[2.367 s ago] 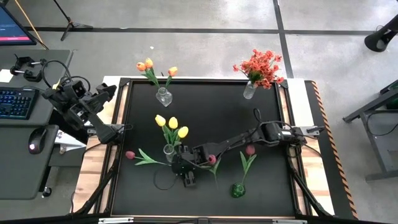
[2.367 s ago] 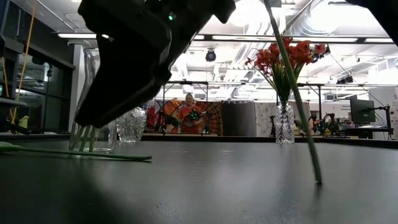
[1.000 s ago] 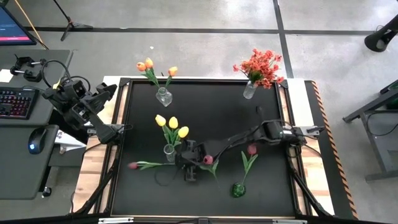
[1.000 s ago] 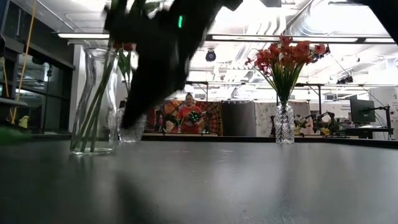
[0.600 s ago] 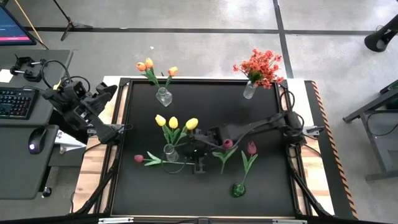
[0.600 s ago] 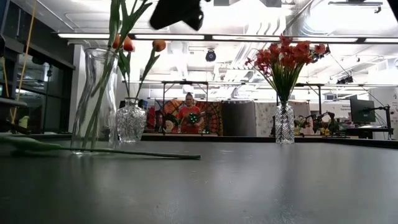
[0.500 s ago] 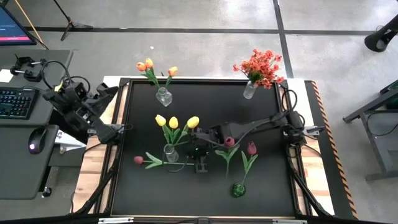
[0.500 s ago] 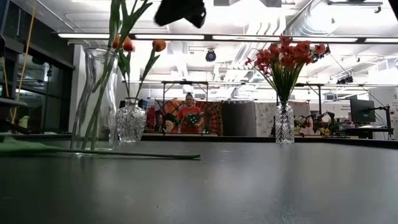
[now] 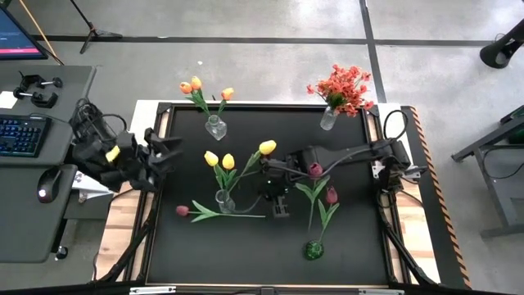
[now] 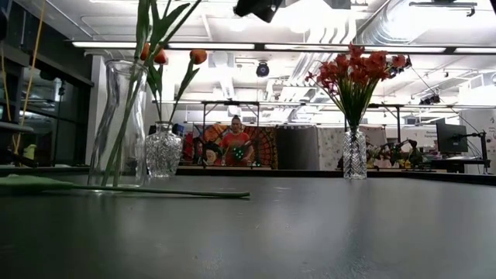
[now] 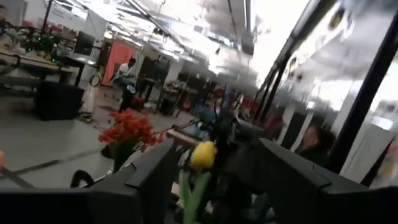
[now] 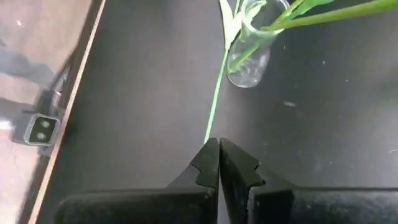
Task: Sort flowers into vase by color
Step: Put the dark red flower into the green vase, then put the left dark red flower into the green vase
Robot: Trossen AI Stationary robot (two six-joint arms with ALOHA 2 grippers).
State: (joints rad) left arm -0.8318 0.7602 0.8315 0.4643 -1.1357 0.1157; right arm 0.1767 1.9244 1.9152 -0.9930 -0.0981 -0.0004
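Flowers are standing sorted in clear vases on the black tabletop (image 9: 352,229): yellow tulips (image 9: 228,162) in the middle vase (image 9: 222,200), orange tulips (image 9: 195,85) at the back left, red-orange sprays (image 9: 344,88) at the back right. One dark pink tulip (image 9: 182,211) is lying flat beside the middle vase. Right gripper (image 9: 280,210) is hovering near that vase, jaws clenched, holding nothing. Left gripper (image 9: 170,147) is waiting at the tabletop's left edge, jaws released.

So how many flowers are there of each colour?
yellow tulips: 3
orange tulips: 3
dark pink tulips: 3
red-orange blossom bunch: 1
Total: 10
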